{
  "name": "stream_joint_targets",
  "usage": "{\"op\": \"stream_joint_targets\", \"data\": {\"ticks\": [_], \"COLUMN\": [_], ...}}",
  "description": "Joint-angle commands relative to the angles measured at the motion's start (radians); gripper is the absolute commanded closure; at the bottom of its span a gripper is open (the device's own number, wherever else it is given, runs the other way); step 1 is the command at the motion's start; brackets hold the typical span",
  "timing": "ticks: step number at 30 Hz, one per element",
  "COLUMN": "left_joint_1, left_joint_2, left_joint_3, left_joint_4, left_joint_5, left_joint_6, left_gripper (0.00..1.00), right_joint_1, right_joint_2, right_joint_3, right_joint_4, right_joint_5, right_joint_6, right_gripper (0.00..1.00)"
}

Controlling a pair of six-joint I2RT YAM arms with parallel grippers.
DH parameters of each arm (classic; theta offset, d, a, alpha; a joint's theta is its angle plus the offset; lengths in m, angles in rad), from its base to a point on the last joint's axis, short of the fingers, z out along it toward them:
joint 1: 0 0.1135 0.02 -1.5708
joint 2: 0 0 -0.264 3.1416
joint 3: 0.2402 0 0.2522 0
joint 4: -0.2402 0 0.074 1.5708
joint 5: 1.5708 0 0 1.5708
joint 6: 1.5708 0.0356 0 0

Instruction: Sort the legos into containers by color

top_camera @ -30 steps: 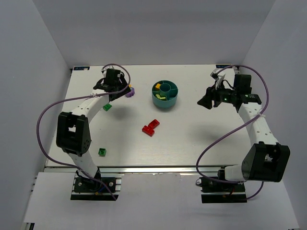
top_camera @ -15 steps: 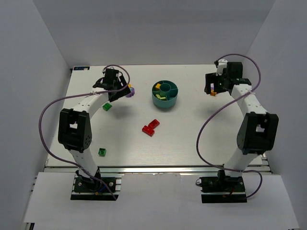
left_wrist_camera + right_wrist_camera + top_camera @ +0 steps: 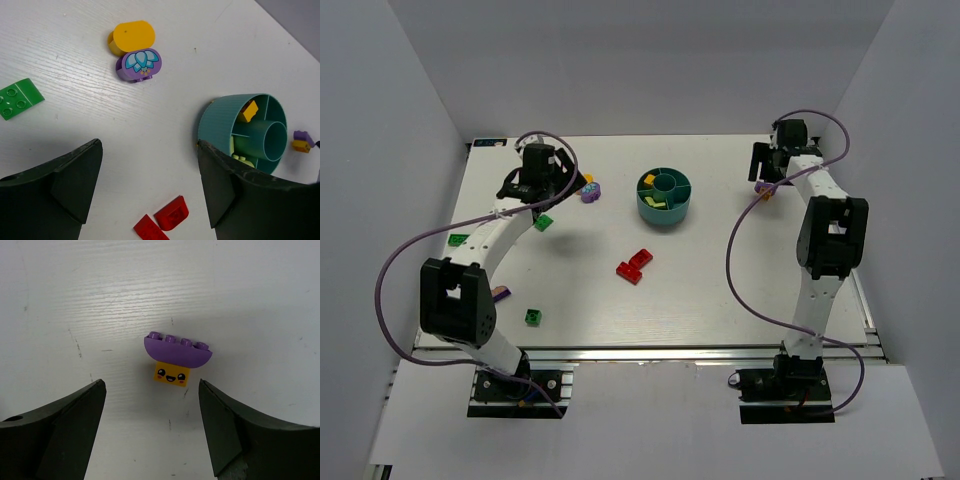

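Observation:
The teal dish [image 3: 665,212] stands at the table's back centre and holds yellow and lime pieces; it also shows in the left wrist view [image 3: 215,125]. My right gripper [image 3: 151,387] is open, hovering over a purple curved brick [image 3: 177,350] stacked on a yellow smiley-face brick [image 3: 171,373], at the back right [image 3: 763,189]. My left gripper [image 3: 149,145] is open and empty, raised left of the dish [image 3: 555,183]. A purple lotus-print brick [image 3: 139,64] touches a yellow brick [image 3: 132,36]. Two red bricks [image 3: 635,265] lie mid-table.
A green brick [image 3: 544,222] lies under the left arm, also in the left wrist view [image 3: 19,98]. A lime brick [image 3: 455,239], a purple piece [image 3: 501,293] and a dark green brick [image 3: 534,316] lie at the left. White walls enclose the table.
My right arm swung back and its gripper moved over the purple-and-yellow stack at the back right. My left arm's elbow shifted left, uncovering the lime and purple pieces.

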State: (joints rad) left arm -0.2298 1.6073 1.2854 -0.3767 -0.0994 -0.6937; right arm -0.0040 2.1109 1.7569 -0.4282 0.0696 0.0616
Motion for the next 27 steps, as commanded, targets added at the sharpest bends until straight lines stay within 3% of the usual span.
{"op": "stream_joint_targets", "data": {"ticks": [1,27], "left_joint_1": [0.007,0.006], "left_joint_2": [-0.082,-0.167], "left_joint_3": [-0.061,-0.152], "left_joint_4": [0.062,0.085], "left_joint_5": [-0.026,-0.029], "left_joint_6": [-0.059,-0.156], "left_gripper": [0.14,0.13], "right_joint_1": [-0.001,-0.019], "right_joint_2": [0.023,0.17], "right_joint_3": [0.07,0.153], "right_joint_4": [-0.034,-0.04], "right_joint_5": [0.036,0.07], "right_joint_6": [0.056,0.101], "right_gripper": [0.21,0.33]}}
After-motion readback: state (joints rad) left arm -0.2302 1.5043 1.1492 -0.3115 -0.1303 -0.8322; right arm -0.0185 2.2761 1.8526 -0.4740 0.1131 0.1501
